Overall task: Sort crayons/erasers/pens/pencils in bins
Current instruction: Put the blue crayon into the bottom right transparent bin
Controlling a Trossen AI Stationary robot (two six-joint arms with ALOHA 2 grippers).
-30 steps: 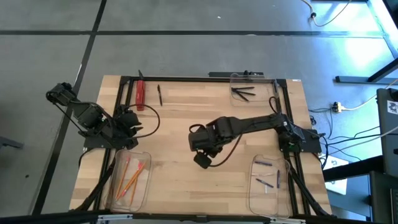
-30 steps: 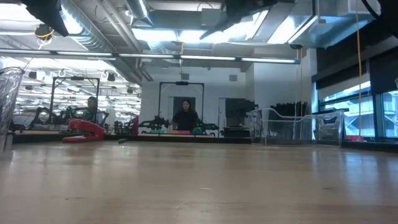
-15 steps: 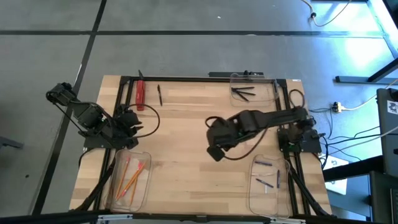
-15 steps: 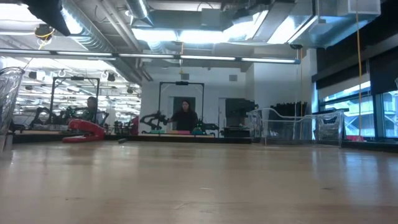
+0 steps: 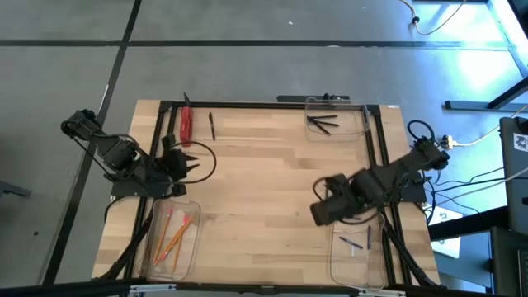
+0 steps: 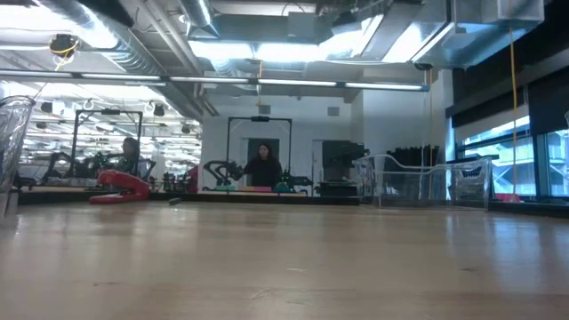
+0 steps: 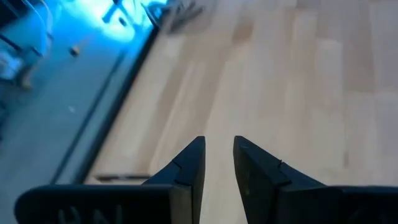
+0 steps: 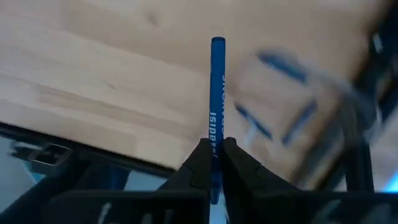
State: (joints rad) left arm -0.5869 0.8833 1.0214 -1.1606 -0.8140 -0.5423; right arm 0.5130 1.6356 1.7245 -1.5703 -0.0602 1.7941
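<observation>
My right gripper (image 5: pixel 323 212) hangs above the table, just left of the near right bin (image 5: pixel 356 276), shut on a blue crayon (image 8: pixel 217 81). That bin holds several blue-purple crayons (image 5: pixel 351 242). Black pens (image 5: pixel 322 124) lie in the far right bin (image 5: pixel 312 103), and orange pencils (image 5: pixel 175 233) lie in the near left bin (image 5: pixel 153 260). One black pen (image 5: pixel 212 125) lies loose on the table at the far left. My left gripper (image 7: pixel 219 155) waits open at the table's left side (image 5: pixel 186 162), with nothing between its fingers. My right gripper pinches one end of the blue crayon (image 8: pixel 215 138) between its two fingers. The fingers point down and lie along the crayon. The rest of the crayon sticks out past the fingertips, straight and lifted clear of the table.
A red tool (image 5: pixel 186 124) lies at the far left beside the loose pen. A black frame (image 5: pixel 247 105) borders the tabletop. The middle of the wooden table (image 5: pixel 264 181) is bare. People stand in the room beyond the table (image 6: pixel 265 164).
My right gripper has carried the crayon from the table's middle toward the right edge, up to the near right bin, rolling about its own axis as it went. My left gripper has turned a little at the wrist where it is.
</observation>
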